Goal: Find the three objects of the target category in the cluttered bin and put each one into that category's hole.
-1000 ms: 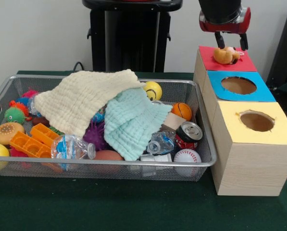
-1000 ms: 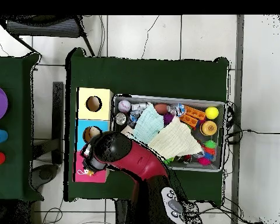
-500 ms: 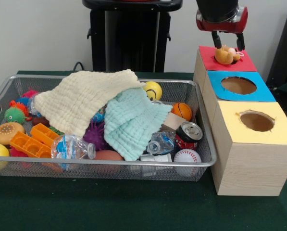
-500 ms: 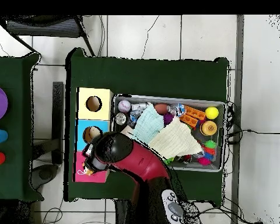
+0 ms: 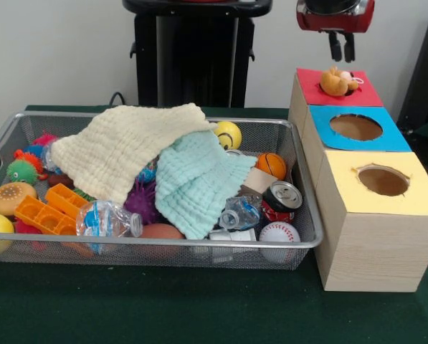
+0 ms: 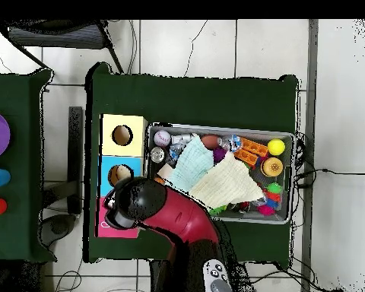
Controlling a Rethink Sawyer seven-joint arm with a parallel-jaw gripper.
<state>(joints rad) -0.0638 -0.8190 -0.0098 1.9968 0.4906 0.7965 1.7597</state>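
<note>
Gripper (image 5: 342, 50) lifted clear, fingers partly open and empty, upper right of the frame.
Half a second ago I hovered just over the orange plush toy (image 5: 337, 81); it now sits alone on the red box top (image 5: 362, 94). The mesh bin (image 5: 303, 236) of cloths and balls is unchanged on the dark green table (image 5: 163, 308), with a white wall behind.
</note>
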